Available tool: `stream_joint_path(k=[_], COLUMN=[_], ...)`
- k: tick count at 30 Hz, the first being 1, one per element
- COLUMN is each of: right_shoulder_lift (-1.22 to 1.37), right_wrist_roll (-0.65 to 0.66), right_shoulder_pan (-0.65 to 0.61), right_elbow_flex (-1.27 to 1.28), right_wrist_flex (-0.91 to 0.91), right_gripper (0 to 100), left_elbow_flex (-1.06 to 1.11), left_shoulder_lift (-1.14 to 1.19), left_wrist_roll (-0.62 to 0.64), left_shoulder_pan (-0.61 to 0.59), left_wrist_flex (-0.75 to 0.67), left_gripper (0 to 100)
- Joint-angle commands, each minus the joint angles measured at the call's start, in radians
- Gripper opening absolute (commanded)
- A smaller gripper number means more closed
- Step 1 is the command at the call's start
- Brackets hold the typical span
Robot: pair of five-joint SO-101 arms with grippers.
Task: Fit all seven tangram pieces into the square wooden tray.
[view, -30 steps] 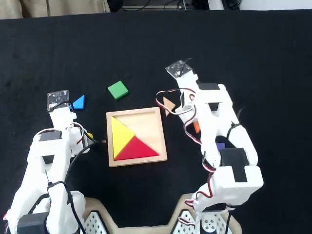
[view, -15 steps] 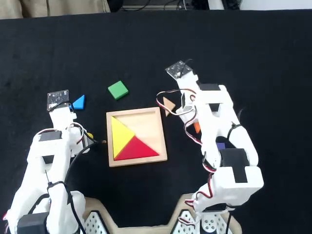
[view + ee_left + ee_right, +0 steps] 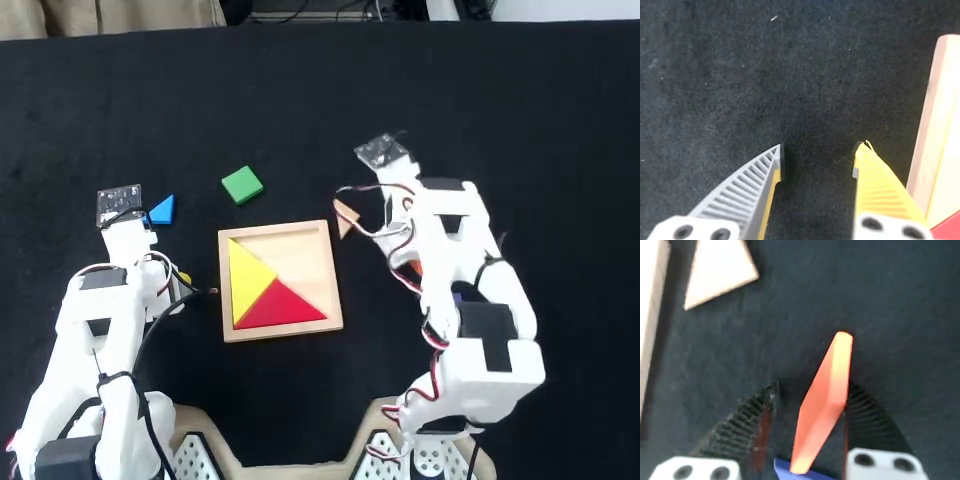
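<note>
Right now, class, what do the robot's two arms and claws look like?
The left arm and right arm are blocky white plastic with black motor sections. Each wrist carries a black speckled square tag. Red, white and black wires loop along the right arm. The left claw has one grey and one yellow ribbed finger; the right claw has black ribbed fingers.

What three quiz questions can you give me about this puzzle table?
1. How many pieces lie in the wooden tray?
2. True or false: the left gripper is holding a piece.
3. Which piece is between the right gripper's fingertips? A green, B orange, C blue.
Key: 1. Two, the yellow triangle and the red triangle. 2. False, it is open and empty. 3. B, the orange piece.
</note>
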Motion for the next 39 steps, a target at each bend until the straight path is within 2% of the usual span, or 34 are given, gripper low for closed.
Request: stream_joint_path(k=[1, 18, 23, 33, 37, 39], right_shoulder_lift=[0.001, -0.054, -0.12, -0.101, -0.058, -0.047], right_wrist_roll=[0.006, 0.0, 0.0, 0.003, 0.0, 0.0], right_shoulder_pan=[0.017, 0.021, 0.021, 0.06, 0.072, 0.077], right_elbow_flex=[-0.002, -0.016, -0.018, -0.019, -0.019, -0.019], right_wrist_flex=[-0.002, -0.006, 0.037, 0.025, -0.012, -0.026], right_gripper=[18.9, 18.6, 13.1, 12.2, 1.2, 2.1], left_elbow_flex=[-0.002, -0.002, -0.002, -0.002, -0.002, -0.002], left_shoulder_lift=[-0.021, -0.021, -0.021, -0.021, -0.021, -0.021], left_wrist_roll=[0.005, 0.005, 0.005, 0.005, 0.005, 0.005], left_shoulder_pan=[0.008, 0.01, 0.01, 0.008, 0.008, 0.008], left_wrist_flex=[-0.005, -0.005, -0.006, -0.005, -0.005, -0.005], left_gripper=[23, 23, 23, 23, 23, 23])
